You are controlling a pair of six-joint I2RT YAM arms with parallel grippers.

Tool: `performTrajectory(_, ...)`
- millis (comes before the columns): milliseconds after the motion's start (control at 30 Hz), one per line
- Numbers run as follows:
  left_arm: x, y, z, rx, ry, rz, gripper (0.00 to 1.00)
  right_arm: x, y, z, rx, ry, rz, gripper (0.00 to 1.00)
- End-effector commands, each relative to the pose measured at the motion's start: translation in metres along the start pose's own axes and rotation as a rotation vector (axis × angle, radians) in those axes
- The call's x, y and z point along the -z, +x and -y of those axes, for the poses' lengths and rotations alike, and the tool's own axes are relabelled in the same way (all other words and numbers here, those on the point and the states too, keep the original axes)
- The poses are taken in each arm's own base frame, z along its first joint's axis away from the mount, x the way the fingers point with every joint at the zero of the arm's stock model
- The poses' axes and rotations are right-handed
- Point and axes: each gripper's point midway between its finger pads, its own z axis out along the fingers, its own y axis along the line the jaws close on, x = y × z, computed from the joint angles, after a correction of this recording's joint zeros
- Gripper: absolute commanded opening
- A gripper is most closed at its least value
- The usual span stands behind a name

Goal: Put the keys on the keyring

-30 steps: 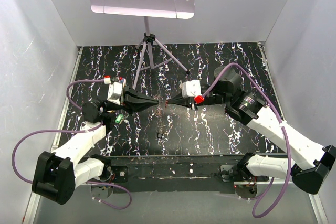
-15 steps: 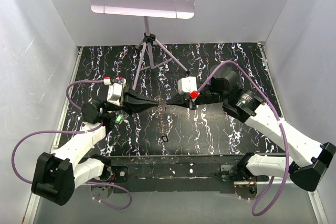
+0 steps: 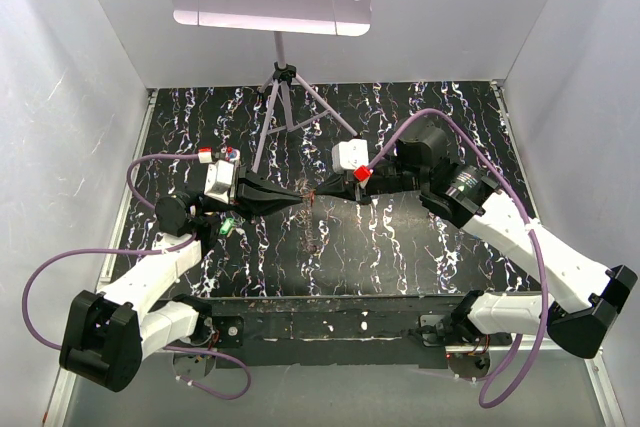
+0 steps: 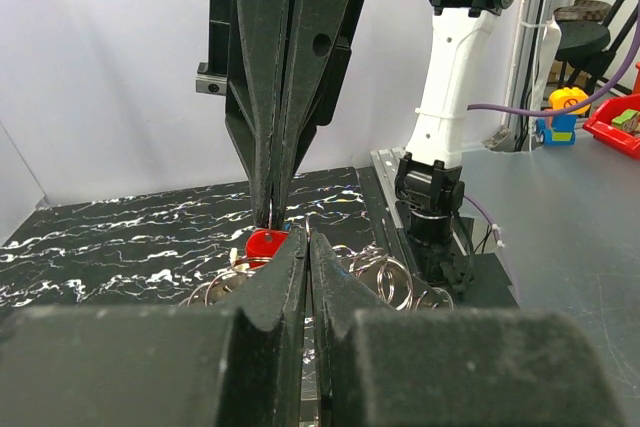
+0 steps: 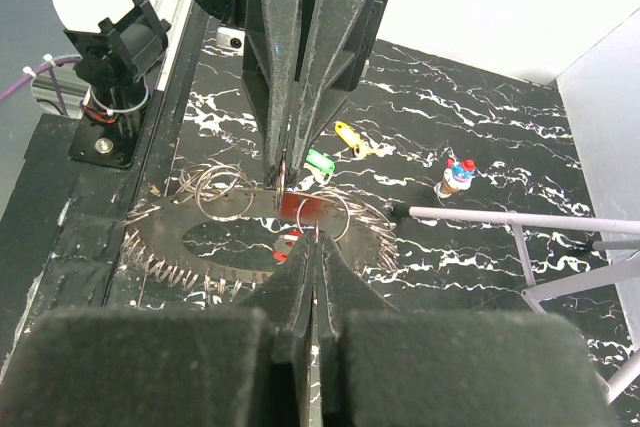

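My left gripper point(image 3: 299, 197) and right gripper point(image 3: 320, 193) meet tip to tip above the middle of the table. Both sets of jaws are closed. The keyring point(image 5: 160, 237), a wide grey ring with a toothed fringe, hangs between them, and the left fingertips point(image 5: 280, 179) pinch its rim. The right gripper point(image 5: 316, 235) is shut on a small wire ring point(image 5: 330, 209) by a red key point(image 5: 298, 209). The red key also shows in the left wrist view point(image 4: 266, 245), under the right fingertips point(image 4: 271, 215). A green key point(image 5: 318, 160) and a yellow key point(image 5: 350, 135) lie on the table beyond.
A music stand's tripod point(image 3: 285, 107) stands at the back centre; one leg point(image 5: 520, 218) runs close by on the right. A small toy figure point(image 5: 457, 175) stands near it. Loose split rings point(image 5: 215, 192) hang off the keyring. White walls enclose the table.
My right gripper has shifted away from the arm bases and a little left, its wrist turning, while staying at the left tip. The left arm has held still.
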Motion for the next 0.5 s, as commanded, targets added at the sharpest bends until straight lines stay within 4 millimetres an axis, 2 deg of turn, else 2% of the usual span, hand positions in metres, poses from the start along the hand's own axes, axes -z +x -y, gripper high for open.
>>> performTrajectory(0, -0.004, -0.026, 0.0098, -0.151, 0.035, 0.051, 0.0, 0.0043, -0.0225, 0.0038, 0.039, 0.014, 0.04, 0.01)
performTrajectory(467, -0.0039, -0.0234, 0.0065, -0.148, 0.028, 0.042, 0.0, 0.0048, -0.0258, 0.0043, 0.044, 0.015, 0.046, 0.01)
